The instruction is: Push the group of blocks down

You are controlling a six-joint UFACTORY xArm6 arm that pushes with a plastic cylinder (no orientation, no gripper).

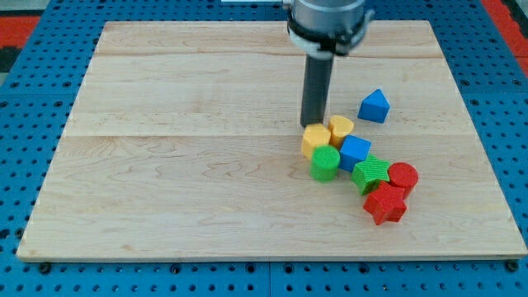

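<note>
A cluster of blocks sits right of the board's centre. It holds a yellow block, a yellow hexagonal block, a blue cube, a green cylinder, a green star-like block, a red cylinder and a red star block. A blue triangular block lies apart, up and to the right. My tip stands just above the yellow block, at the cluster's top edge, touching or nearly touching it.
The wooden board lies on a blue perforated table. The arm's grey wrist hangs over the board's top edge.
</note>
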